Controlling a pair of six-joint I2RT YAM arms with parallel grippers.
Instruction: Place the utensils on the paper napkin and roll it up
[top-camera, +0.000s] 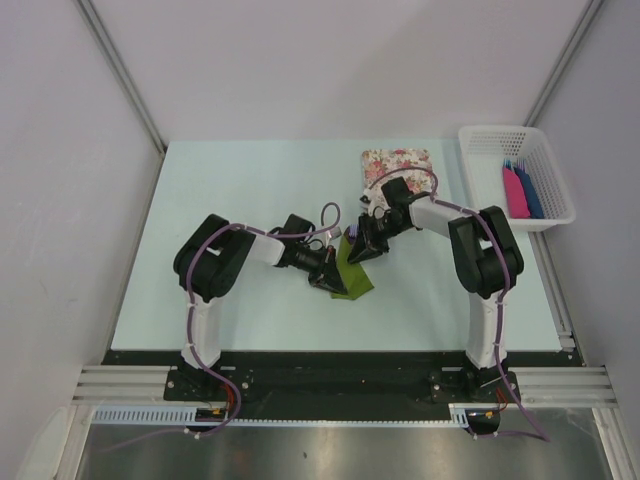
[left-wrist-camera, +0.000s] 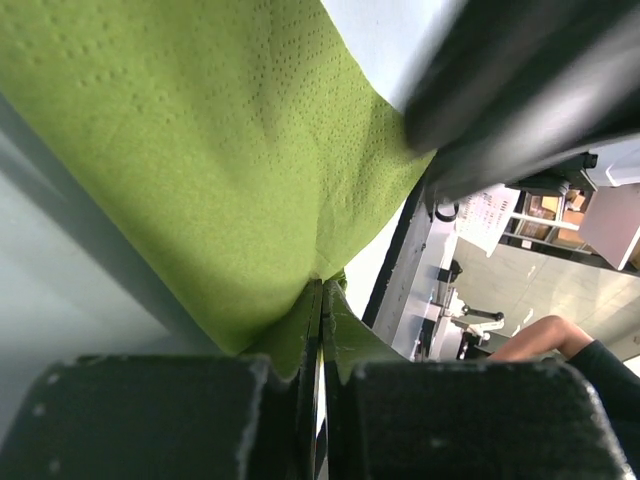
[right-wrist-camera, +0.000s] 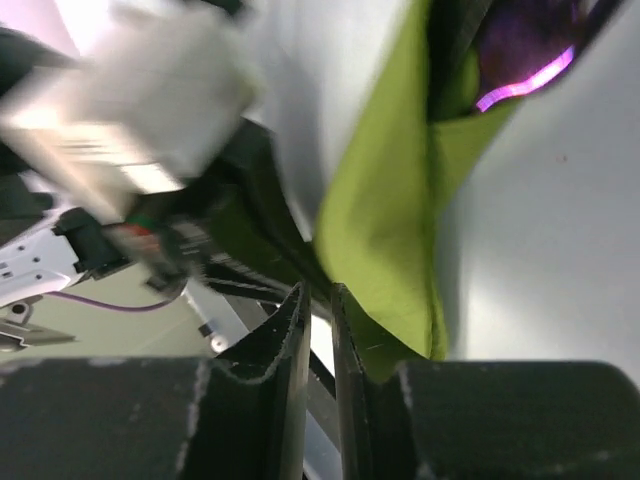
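The olive-green paper napkin (top-camera: 356, 279) lies folded over at the table's middle, partly lifted between both grippers. My left gripper (top-camera: 326, 279) is shut on the napkin's edge; the left wrist view shows the green sheet (left-wrist-camera: 220, 150) pinched between the jaws at my left gripper (left-wrist-camera: 322, 300). My right gripper (top-camera: 358, 254) sits at the napkin's far end. In the right wrist view my right gripper (right-wrist-camera: 318, 300) has its jaws almost together with a thin gap, and the napkin (right-wrist-camera: 385, 220) lies against the outer side of one finger. A dark purple utensil (right-wrist-camera: 520, 50) shows inside the napkin's fold.
A pink-and-white floral mat (top-camera: 397, 163) lies just behind the right arm. A white basket (top-camera: 543, 158) at the back right holds a pink flat piece (top-camera: 515, 192) and a blue one (top-camera: 531, 192). White walls enclose the table on three sides.
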